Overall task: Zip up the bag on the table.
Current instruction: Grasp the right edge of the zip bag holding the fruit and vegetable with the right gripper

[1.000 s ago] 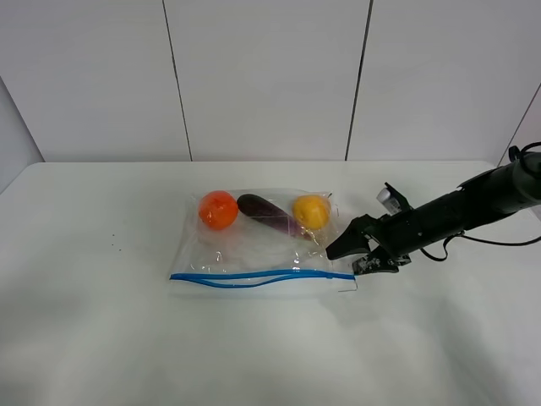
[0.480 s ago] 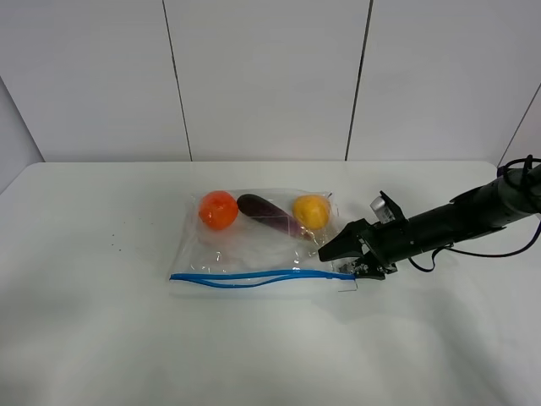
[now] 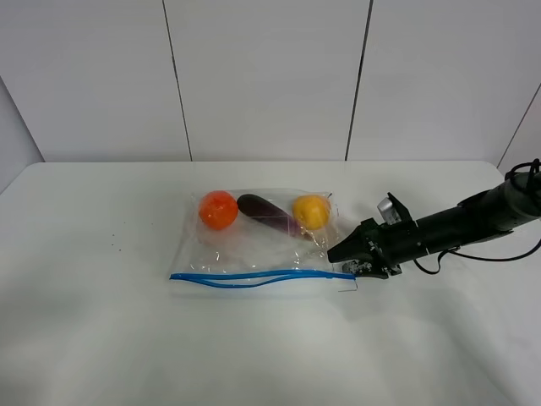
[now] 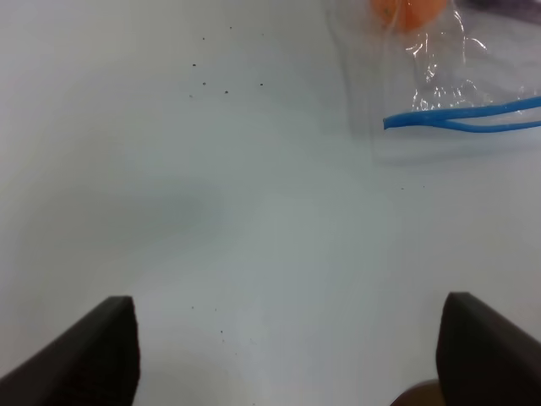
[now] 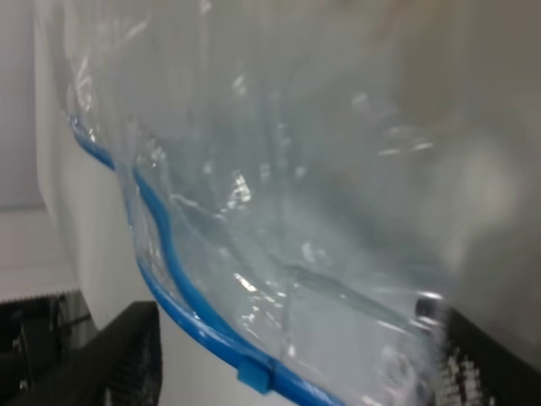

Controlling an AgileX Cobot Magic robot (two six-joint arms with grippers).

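The clear, crinkly bag (image 3: pixel 254 249) lies flat near the middle of the white table (image 3: pixel 101 338), its blue zipper strip (image 3: pixel 254 277) along the near edge with the tracks parted midway, and an orange toy (image 3: pixel 218 209), purple toy (image 3: pixel 269 213) and yellow toy (image 3: pixel 311 211) inside along its far edge.

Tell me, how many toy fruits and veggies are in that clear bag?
3, lined up along the far edge of the bag: an orange toy fruit on the left, a purple toy eggplant in the middle, a yellow toy fruit on the right. Crinkles might hide more.
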